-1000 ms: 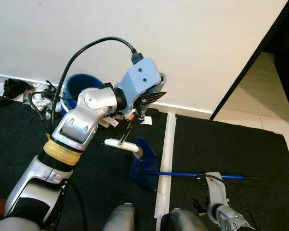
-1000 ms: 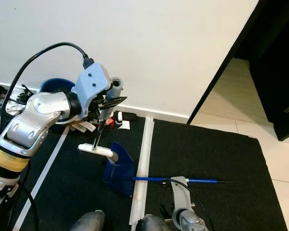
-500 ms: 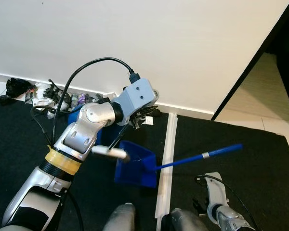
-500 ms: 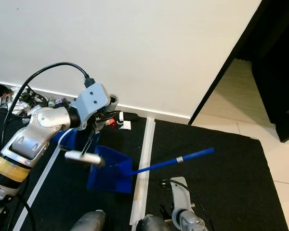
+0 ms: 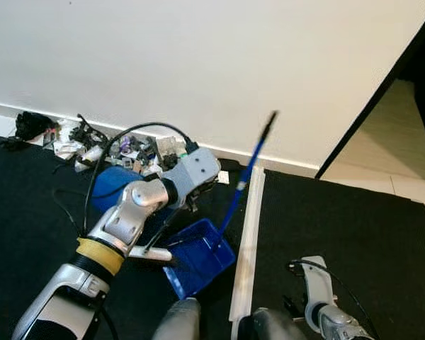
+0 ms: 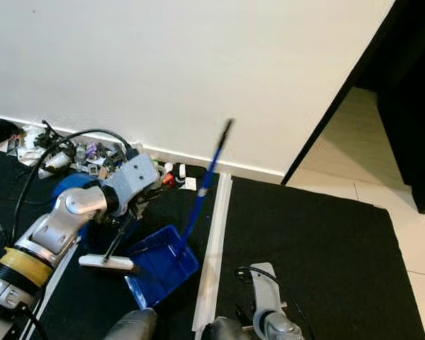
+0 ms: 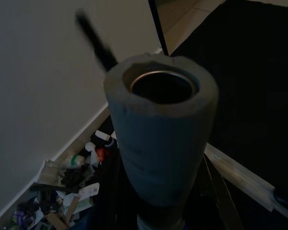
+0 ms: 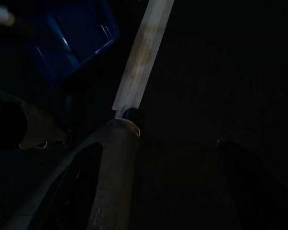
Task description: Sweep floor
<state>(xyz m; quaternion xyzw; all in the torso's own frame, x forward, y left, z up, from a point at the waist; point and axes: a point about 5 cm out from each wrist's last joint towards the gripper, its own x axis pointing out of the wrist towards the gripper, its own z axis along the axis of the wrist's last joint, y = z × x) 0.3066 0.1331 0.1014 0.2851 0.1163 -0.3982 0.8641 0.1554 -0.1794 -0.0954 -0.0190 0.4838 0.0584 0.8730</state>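
A blue dustpan (image 5: 198, 256) lies open side up on the black mat, close in front of me. The white head of a separate broom is to its left. My left gripper (image 5: 151, 249) reaches down from the blue wrist block and is shut on the broom's grey handle; the left wrist view shows the handle's grey end (image 7: 161, 139) close up. A long blue stick (image 5: 242, 180) with a black tip rises steeply from the pan toward the wall. Litter (image 5: 120, 147) lies piled along the skirting board. My right arm (image 5: 319, 301) hangs idle at the bottom.
A blue bucket (image 5: 113, 188) stands behind my left forearm, near the litter. A pale strip (image 5: 249, 234) runs between the two black mats. A dark doorway (image 6: 404, 106) with a tiled floor opens at the right. Black cables (image 5: 32, 126) lie at the far left.
My left arm has come down and back toward me, bringing the broom down beside the dustpan. The blue stick has swung from nearly flat to steeply upright. The camera has barely moved.
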